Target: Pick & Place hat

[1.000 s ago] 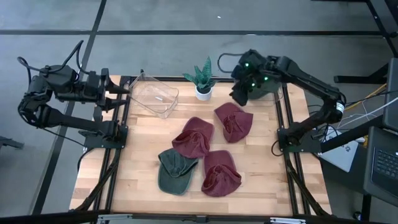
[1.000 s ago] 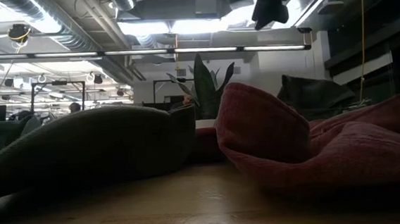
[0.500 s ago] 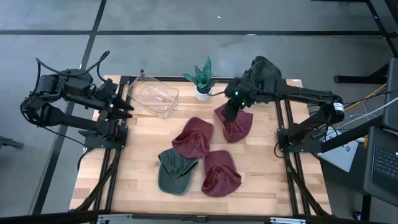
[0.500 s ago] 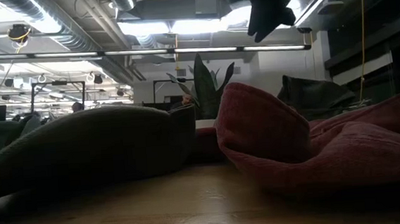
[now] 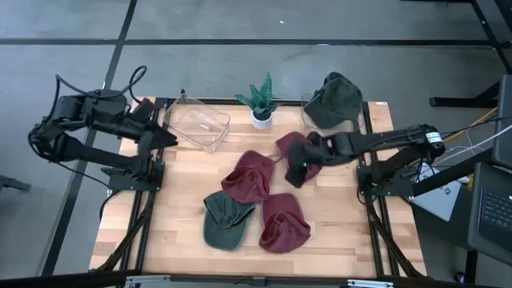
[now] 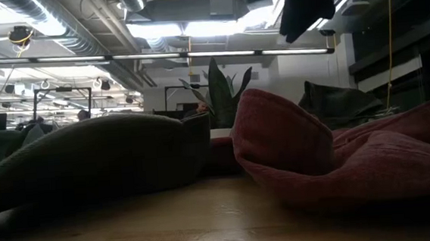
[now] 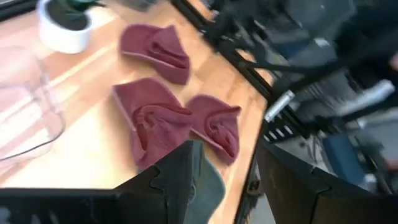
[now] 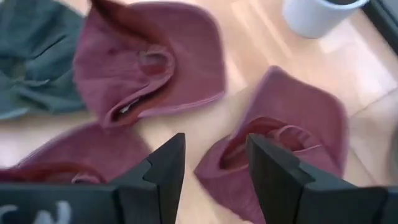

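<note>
High view shows four soft caps lying on the wooden table point(image 5: 184, 216): three maroon and one dark green. The maroon hat nearest the right arm point(image 5: 314, 152) lies crumpled with its hollow inner side facing up, partly covered by the arm; in the right wrist view the same hat point(image 8: 292, 118) shows a folded crown and a dark slit-like opening. A second maroon hat point(image 5: 250, 176) sits near the table's centre, a third maroon hat point(image 5: 285, 222) lies toward the near edge, and the green hat point(image 5: 226, 220) lies just beside it, touching or nearly touching the central one. Another dark green cap point(image 5: 334, 98) rests on a clear container at the far right corner of the table. A potted plant point(image 5: 261, 102) stands at the far edge, and a clear plastic bin point(image 5: 198, 122) sits at the far left.

The right arm reaches in over the table from its right-side base, and the right gripper point(image 5: 298, 170) hangs high over the maroon hat beside it. In the right wrist view its two dark fingers point(image 8: 163, 163) stand spread apart with nothing between them, the hat showing through the gap.

The left arm waits at the table's left edge, near the bin, with the left gripper point(image 5: 166, 136) pointing toward the table; its fingers point(image 7: 177, 174) are likewise spread and empty.
</note>
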Available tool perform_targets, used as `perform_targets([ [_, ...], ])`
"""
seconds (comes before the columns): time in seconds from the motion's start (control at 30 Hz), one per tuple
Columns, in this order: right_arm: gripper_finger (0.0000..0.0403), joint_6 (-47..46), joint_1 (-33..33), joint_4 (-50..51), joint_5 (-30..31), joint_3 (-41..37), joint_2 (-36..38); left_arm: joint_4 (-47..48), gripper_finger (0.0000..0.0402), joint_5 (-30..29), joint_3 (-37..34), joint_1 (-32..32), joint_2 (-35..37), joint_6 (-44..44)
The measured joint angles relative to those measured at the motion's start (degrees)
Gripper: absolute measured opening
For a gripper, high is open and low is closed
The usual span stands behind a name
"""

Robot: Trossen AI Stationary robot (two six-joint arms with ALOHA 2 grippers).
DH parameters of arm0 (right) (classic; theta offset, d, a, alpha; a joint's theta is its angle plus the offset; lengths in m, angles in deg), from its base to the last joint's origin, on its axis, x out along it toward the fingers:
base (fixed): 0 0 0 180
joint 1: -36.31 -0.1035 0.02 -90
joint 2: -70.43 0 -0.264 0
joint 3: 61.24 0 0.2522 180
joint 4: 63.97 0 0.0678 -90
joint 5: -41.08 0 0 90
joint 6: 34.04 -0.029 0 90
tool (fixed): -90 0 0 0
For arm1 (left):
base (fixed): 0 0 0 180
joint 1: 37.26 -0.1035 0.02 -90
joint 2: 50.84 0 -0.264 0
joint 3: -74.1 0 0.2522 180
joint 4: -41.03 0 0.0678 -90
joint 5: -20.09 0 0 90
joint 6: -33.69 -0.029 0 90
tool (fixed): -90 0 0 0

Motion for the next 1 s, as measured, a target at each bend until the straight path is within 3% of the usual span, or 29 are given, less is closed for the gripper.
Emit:
perform_targets([
  [0.1, 0.0169, -0.99, -4.04, -0.68, 4.12, 0.0, 0.0, 0.24, 0.0171, -0.59, 0.0, -0.02, -1.41, 1.2],
  [0.27, 0.0169, -3.88, -8.71, -2.85, 7.65, 0.0, 0.0, 0.06, 0.0171, 5.55, 0.0, 0.58, -5.64, -1.46],
  [0.43, 0.0169, -7.85, -11.58, -3.23, 8.61, 0.0, 0.0, -0.08, 0.0171, 8.09, -0.04, 8.56, -10.41, -2.29],
  [0.6, 0.0169, -12.29, -14.7, -3.15, 13.56, 0.02, 0.0, -0.46, 0.0171, 2.22, -0.04, 19.18, -15.36, 1.22],
  [0.77, 0.0169, -13.82, -16.41, -3.15, 14.17, 0.02, 0.0, -1.23, 0.0171, -9.78, -0.04, 28.95, -20.7, 6.78],
  [1.0, 0.0169, -14.42, -17.41, -3.87, 13.81, 0.04, 0.0, -1.21, 0.0171, -21.08, -0.04, 34.63, -28.6, 20.51],
])
